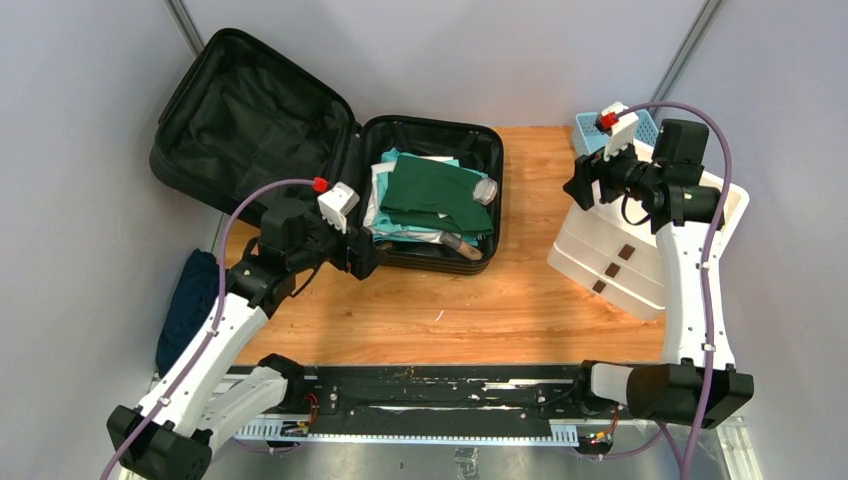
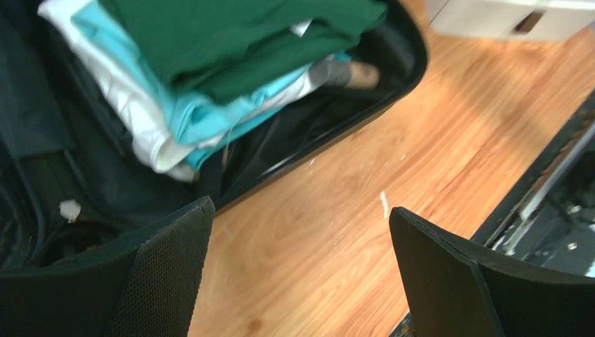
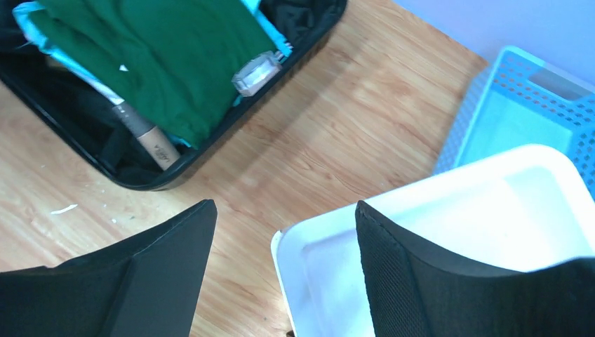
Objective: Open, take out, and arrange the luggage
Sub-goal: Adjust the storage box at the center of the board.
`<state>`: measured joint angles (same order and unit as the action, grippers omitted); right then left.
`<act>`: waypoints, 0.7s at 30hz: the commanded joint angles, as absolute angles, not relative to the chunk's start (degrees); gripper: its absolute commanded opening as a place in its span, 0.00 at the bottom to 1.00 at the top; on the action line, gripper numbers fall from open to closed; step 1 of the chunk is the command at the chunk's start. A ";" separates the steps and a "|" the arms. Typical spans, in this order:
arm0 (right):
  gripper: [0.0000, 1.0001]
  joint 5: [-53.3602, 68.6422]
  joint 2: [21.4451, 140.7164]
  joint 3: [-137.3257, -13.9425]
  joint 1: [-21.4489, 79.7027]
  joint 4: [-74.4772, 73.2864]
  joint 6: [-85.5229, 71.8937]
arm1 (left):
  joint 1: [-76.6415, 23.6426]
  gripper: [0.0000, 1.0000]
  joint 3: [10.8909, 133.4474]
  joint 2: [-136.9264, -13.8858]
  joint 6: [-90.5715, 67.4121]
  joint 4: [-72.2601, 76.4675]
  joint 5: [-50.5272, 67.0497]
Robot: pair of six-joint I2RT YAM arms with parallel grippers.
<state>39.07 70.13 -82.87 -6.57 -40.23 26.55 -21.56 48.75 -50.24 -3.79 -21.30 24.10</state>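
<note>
The black suitcase [image 1: 260,130] lies open at the back left, lid flat to the left, its right half full of folded clothes. A dark green garment [image 1: 432,190] tops teal and white ones; a clear bottle [image 1: 485,190] and a tan tube [image 1: 462,245] lie beside them. My left gripper [image 1: 362,255] is open and empty over the table at the suitcase's near left corner; in the left wrist view it [image 2: 298,225] hangs above bare wood beside the clothes [image 2: 231,42]. My right gripper [image 1: 578,185] is open and empty above the white drawer unit's left edge [image 3: 309,253].
A white stacked drawer unit [image 1: 620,255] stands at the right with its top tray open. A light-blue mesh basket [image 1: 592,128] sits behind it. A dark blue fabric bundle [image 1: 185,300] hangs off the table's left edge. A black rail [image 1: 420,385] runs along the near edge.
</note>
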 commanded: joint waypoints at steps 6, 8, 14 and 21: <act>0.72 29.95 71.84 -88.39 -7.55 -47.56 26.45 | -21.97 1.00 45.30 -44.91 1.65 -23.09 17.80; 0.70 28.35 72.06 -89.01 -7.56 -50.01 27.69 | -21.98 1.00 45.03 -44.59 1.45 -22.71 18.24; 0.68 22.25 69.26 -86.65 -7.56 -54.66 33.47 | -21.98 1.00 44.87 -44.39 1.46 -22.70 18.26; 0.62 17.65 68.60 -81.73 -7.79 -56.45 37.61 | -21.97 1.00 44.65 -44.21 1.35 -22.59 18.54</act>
<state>21.98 68.77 -83.99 -6.94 -52.86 34.00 -21.61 45.19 -44.77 0.69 -23.64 18.79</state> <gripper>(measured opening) 0.647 1.000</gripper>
